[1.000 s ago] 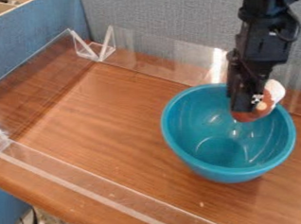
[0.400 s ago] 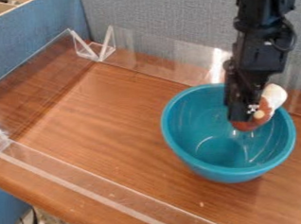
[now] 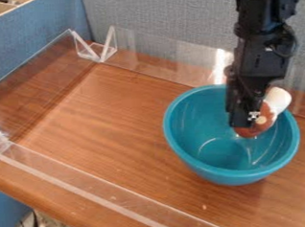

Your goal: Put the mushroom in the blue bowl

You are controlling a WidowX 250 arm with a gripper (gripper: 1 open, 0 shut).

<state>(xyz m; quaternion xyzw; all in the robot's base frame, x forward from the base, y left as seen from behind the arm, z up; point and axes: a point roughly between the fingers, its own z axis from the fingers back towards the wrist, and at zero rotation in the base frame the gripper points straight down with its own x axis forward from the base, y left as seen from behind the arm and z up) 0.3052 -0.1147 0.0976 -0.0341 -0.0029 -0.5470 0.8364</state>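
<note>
The black gripper (image 3: 253,117) points straight down over the blue bowl (image 3: 200,153), and its fingers are pressed on the mushroom (image 3: 260,118) — the orange-brown cap faces down and to the front, the cream-white stem sticks out to the right side, near the far right rim of the bowl. The mushroom is held in the air inside the opening of the bowl, above the glossy bottom; it seems not to touch the inner wall, but from this angle I cannot be fully sure. The bowl stands on the wooden table (image 3: 91,119), at the right side of it, close to the right edge. A low clear plastic barrier (image 3: 69,179) runs along the front and the left side of the table — two small clear triangular supports (image 3: 96,45) stand at the far left corner. Behind the table is a grey wall (image 3: 163,19), and a blue panel (image 3: 29,35) is at the left.
</note>
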